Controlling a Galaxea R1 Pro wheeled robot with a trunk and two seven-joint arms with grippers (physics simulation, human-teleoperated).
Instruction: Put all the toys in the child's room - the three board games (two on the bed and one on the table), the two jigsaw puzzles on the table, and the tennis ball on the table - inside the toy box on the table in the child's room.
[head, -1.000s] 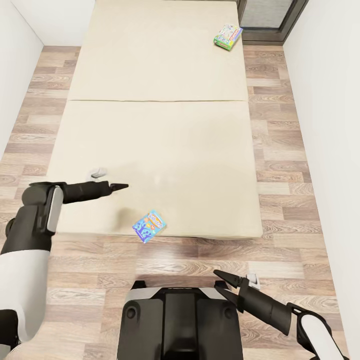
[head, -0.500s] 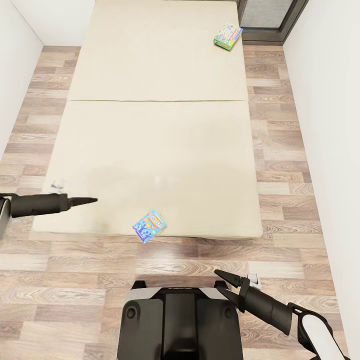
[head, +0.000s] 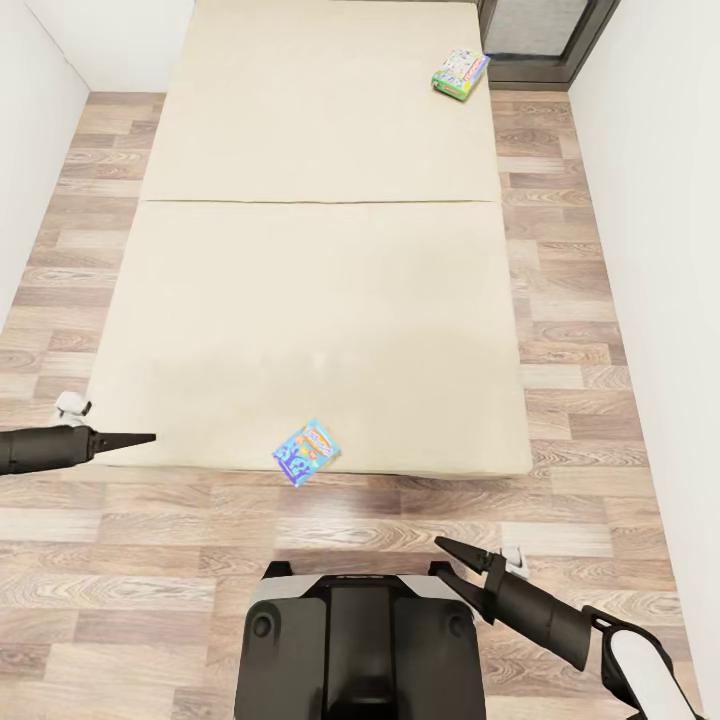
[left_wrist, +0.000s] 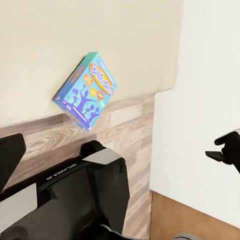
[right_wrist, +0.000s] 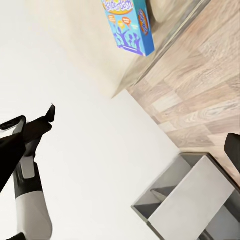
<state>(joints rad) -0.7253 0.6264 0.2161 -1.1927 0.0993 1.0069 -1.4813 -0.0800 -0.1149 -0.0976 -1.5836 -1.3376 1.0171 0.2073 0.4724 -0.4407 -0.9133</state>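
Nearest, right pincer over the wood floor beside the robot base, fingers spread wide, holding nothing. Left pincer at the bed's near left corner, fingers spread wide, empty. Blue board game lying on the near edge, partly overhanging. Green board game at the far right corner
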